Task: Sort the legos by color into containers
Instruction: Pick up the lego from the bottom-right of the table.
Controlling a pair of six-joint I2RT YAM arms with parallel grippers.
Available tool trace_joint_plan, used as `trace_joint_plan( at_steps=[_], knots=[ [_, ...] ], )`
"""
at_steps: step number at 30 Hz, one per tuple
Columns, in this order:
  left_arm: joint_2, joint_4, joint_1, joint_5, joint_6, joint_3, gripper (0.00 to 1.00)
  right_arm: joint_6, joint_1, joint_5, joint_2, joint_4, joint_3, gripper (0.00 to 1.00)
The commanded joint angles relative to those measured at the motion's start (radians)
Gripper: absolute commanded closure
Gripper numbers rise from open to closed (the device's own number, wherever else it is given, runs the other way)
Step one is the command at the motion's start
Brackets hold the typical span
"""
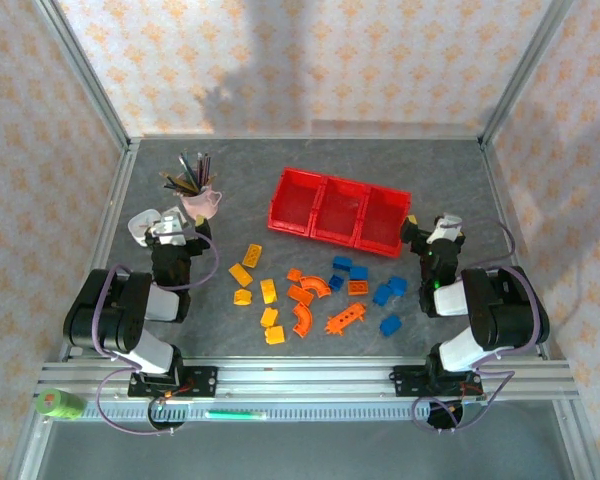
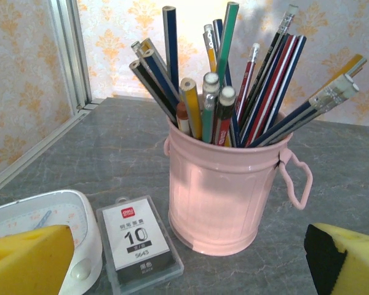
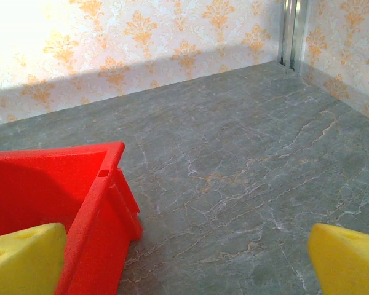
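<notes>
1. The legos (image 1: 310,295) lie loose on the grey counter (image 1: 230,165) between the two arms. They are on the near side of the containers (image 1: 340,208) and apart from them.
2. They fall roughly into colour patches. The yellow bricks (image 1: 268,291) are on the left, and the orange pieces (image 1: 302,318), some of them curved arches, are in the middle. The blue bricks (image 1: 390,325) are on the right, nearest the right arm.
3. The containers are three red open-topped bins joined in a row. They sit slightly askew behind the legos, toward the right half of the counter.
4. The left hand (image 1: 180,228) is released, its yellow fingers (image 2: 24,258) spread wide with nothing between them. It faces a pink cup (image 2: 221,196) full of pencils, which stands upright just ahead of it.
5. A white dial device (image 2: 55,212) and a clear card case marked "10" (image 2: 138,246) lie on the counter beside the cup, next to the left hand's left finger.
6. The right hand (image 1: 435,232) is also released, jaws wide and gripping nothing. It sits just beside the right end of the containers. In its wrist view, the corner of the end bin (image 3: 92,203) is by its left finger, with bare counter between the fingers.
</notes>
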Motion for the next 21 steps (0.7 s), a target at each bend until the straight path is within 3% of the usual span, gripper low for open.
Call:
trace_joint_plan(
  at_steps=[1, 5, 10, 15, 21],
  knots=[
    [-0.052, 0.047, -0.002, -0.006, -0.013, -0.017, 0.01, -0.025, -0.003, -0.017, -0.040, 0.002, 0.008, 0.00],
    [-0.126, -0.021, -0.002, 0.025, -0.005, -0.016, 0.01, -0.020, 0.000, -0.004, -0.103, -0.062, 0.014, 0.00],
    [-0.281, -0.187, -0.002, 0.021, -0.033, -0.002, 0.01, 0.027, 0.000, -0.001, -0.213, -0.304, 0.094, 0.00],
    [-0.401, -0.342, -0.002, 0.011, -0.187, 0.037, 0.01, 0.189, -0.003, 0.030, -0.297, -0.508, 0.177, 0.00],
    [-0.500, -0.584, 0.004, 0.021, -0.439, 0.127, 0.01, 0.523, -0.004, 0.069, -0.337, -0.858, 0.280, 0.00]
  ],
)
